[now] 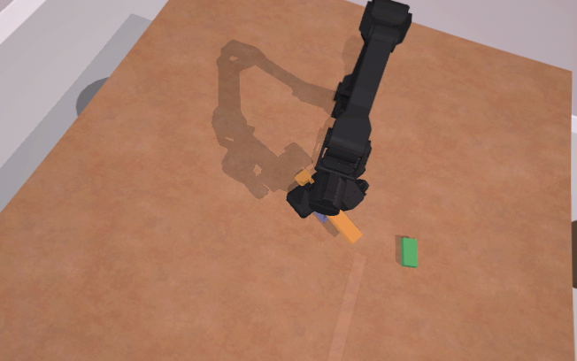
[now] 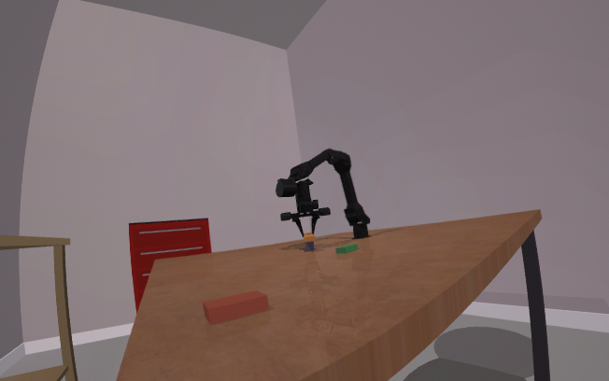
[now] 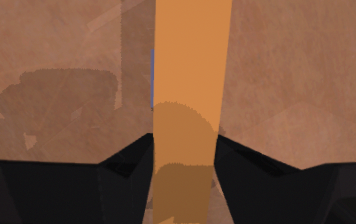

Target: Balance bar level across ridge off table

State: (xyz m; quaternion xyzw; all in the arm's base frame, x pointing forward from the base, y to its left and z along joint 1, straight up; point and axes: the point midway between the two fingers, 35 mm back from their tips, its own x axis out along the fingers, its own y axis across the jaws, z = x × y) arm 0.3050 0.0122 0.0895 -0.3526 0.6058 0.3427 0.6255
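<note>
An orange bar (image 1: 346,227) (image 2: 309,237) (image 3: 190,65) runs between the fingers of my gripper (image 2: 308,234) (image 3: 183,141), which is shut on it. In the top view the arm hides the bar's middle, and both ends show. A blue ridge (image 1: 321,217) (image 2: 309,246) stands on the table (image 1: 177,274) (image 2: 374,285) under the bar. Only a thin strip of the ridge (image 3: 152,80) shows in the wrist view, along the bar's left edge. The bar is above the table. Whether it touches the ridge's top cannot be told.
A green block (image 1: 409,252) (image 2: 346,248) lies on the table to one side of the bar and ridge. A red block (image 2: 236,306) lies near the table's near left part in the exterior view. A red drawer cabinet (image 2: 171,240) stands beyond the table.
</note>
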